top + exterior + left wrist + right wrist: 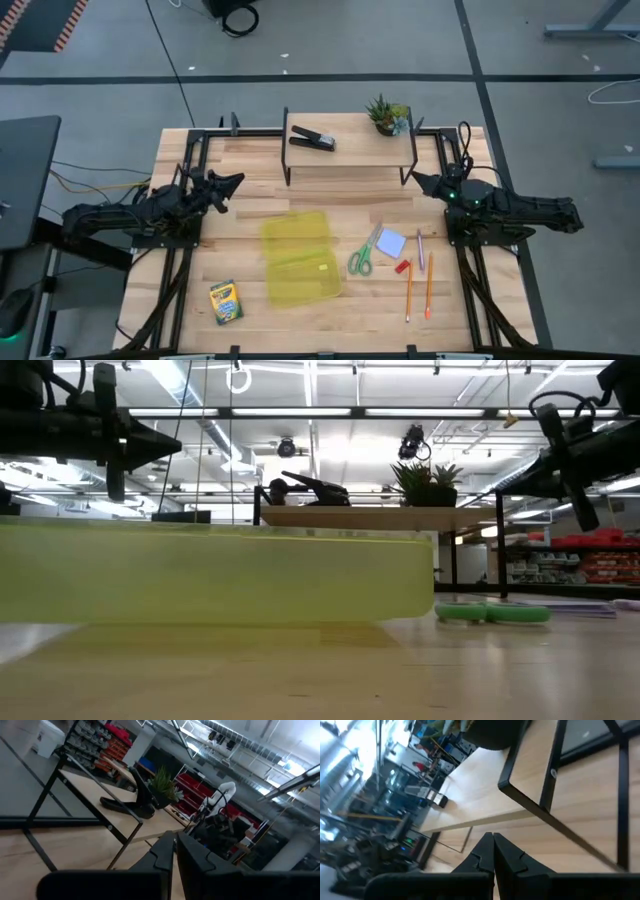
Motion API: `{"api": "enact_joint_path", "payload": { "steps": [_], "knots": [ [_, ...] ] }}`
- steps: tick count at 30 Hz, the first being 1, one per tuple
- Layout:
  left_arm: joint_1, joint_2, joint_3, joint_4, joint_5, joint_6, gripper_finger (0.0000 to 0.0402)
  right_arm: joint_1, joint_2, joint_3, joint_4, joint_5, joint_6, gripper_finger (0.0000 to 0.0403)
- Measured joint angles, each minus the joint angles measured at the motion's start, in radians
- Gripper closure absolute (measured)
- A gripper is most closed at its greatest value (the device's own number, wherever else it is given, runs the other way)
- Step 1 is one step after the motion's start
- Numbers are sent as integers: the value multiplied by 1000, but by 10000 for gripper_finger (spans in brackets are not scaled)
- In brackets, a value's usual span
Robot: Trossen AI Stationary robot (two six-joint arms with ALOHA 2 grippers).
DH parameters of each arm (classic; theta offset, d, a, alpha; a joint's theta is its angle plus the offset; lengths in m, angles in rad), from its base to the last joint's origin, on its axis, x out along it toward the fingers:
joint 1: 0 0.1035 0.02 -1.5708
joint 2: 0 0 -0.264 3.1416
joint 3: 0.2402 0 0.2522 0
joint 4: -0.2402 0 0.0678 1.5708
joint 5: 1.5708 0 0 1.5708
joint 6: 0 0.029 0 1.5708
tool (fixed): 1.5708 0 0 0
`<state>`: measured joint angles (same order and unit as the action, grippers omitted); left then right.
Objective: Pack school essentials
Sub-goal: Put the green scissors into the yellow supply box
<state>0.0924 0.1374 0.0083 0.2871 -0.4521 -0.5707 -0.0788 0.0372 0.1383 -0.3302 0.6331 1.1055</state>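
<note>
From above, the left arm is sitting raised over the left edge of the wooden table (250,320), its end effector (232,183) pinched together and holding nothing; the right end effector (420,181) is mirroring it on the right, tips likewise together. Below them a translucent yellow plastic case (299,256) is lying open in two shallow rectangular halves. A green-yellow crayon box (226,301) is resting near the table's front-left, apart from the case. Just right of the case, green-handled scissors (363,255) are lying beside a small pale-blue note pad (391,243); a tiny red block (402,266) is sitting just in front of the pad, and two thin orange pencils (418,288) are lying side by side to the right. At the back, a wooden shelf (350,146) on black metal legs is carrying a black stapler (312,140) and a small potted plant (387,115).

At table level, the case is filling the near left as a hazy yellow slab, cut off at the left edge, hiding most things behind; the scissors' green loops and the note pad are showing to its right.

The left wrist view is showing the dark fingers (161,854) meeting, with the shelf, stapler and plant beyond. The right wrist view is showing its fingers (481,853) closed too, facing the shelf's leg and top.
</note>
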Motion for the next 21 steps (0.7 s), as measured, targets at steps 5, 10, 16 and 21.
{"api": "enact_joint_path", "payload": {
  "steps": [5,10,16,21],
  "knots": [
    [0,0,0,2,-4,53,377,0,6,0,1,-69,-21,395],
    [0,0,0,2,-4,171,384,0,36,0,41,-341,-99,395],
    [12,0,0,-1,-70,255,387,3,175,0,220,-522,-193,395],
    [29,0,0,-13,-88,269,379,3,357,7,354,-626,-285,395]
  ]
}}
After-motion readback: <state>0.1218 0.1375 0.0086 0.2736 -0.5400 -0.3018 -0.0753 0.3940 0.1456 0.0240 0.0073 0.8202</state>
